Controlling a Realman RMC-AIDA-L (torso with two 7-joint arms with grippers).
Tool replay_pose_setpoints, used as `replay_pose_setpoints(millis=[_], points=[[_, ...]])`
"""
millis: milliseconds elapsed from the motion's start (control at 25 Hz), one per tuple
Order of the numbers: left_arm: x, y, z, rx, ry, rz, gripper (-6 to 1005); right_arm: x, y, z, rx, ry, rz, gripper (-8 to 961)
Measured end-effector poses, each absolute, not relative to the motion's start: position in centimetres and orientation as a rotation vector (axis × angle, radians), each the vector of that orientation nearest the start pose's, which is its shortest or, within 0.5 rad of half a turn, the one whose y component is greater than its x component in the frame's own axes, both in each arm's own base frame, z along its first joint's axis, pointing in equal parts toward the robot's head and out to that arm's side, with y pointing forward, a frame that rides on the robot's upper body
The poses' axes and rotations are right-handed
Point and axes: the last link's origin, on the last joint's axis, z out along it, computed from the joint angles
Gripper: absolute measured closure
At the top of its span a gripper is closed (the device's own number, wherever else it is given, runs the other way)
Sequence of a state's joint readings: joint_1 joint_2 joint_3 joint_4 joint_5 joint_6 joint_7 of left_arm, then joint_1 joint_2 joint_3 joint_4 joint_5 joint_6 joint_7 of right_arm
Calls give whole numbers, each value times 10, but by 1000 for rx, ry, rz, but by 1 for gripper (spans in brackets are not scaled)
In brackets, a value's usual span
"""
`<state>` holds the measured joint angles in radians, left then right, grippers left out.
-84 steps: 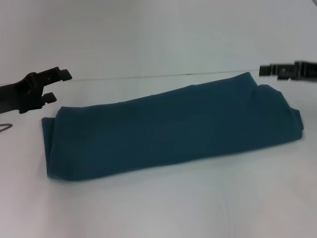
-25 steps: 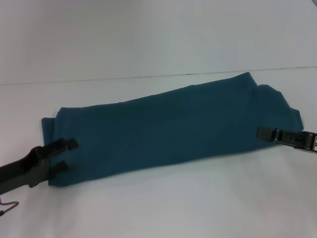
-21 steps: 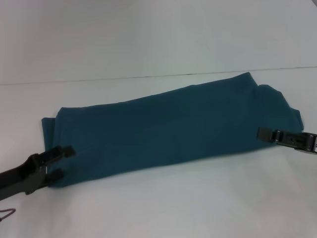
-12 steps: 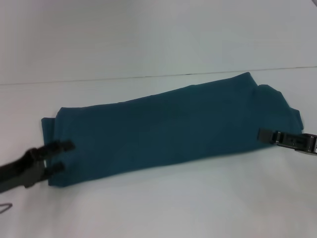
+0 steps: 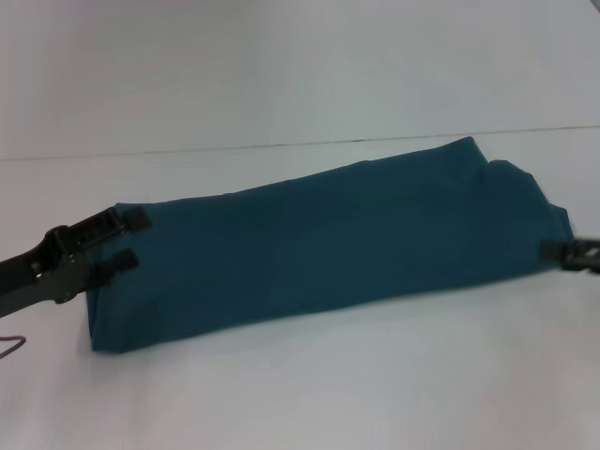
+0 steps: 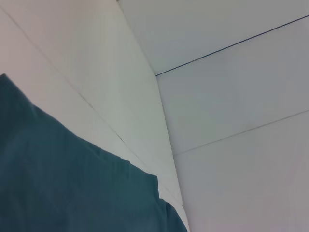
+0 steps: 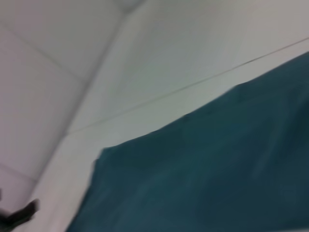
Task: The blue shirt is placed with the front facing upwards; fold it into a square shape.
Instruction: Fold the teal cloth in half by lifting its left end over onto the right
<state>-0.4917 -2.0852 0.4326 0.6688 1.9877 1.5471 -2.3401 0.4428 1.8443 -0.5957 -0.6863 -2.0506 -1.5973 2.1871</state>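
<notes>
The blue shirt (image 5: pixel 328 244) lies on the white table as a long folded band, running from near left to far right, with plain teal cloth facing up. My left gripper (image 5: pixel 126 238) is over the shirt's left end, open, with one finger near the far edge and the other lower on the cloth. Only the tip of my right gripper (image 5: pixel 568 253) shows at the picture's right edge, beside the shirt's right end. The left wrist view holds a corner of the shirt (image 6: pixel 72 188). The right wrist view shows a wide stretch of the shirt (image 7: pixel 217 169).
The white table (image 5: pixel 356 384) extends in front of the shirt and continues past a thin dark seam (image 5: pixel 281 145) behind it. A thin wire (image 5: pixel 11 347) lies at the near left edge.
My left gripper moved from the shirt's near-left corner toward its far-left edge, staying open. The right gripper pulled back to the right until only its tip shows. The shirt has not moved.
</notes>
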Motion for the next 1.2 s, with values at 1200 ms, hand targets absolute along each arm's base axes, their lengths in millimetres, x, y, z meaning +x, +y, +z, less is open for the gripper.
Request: replay_pose_setpoints(millis=[1200], points=[[-277, 340, 26, -2051, -1911, -1113, 85, 324, 418, 105, -1880, 1588, 66, 46]])
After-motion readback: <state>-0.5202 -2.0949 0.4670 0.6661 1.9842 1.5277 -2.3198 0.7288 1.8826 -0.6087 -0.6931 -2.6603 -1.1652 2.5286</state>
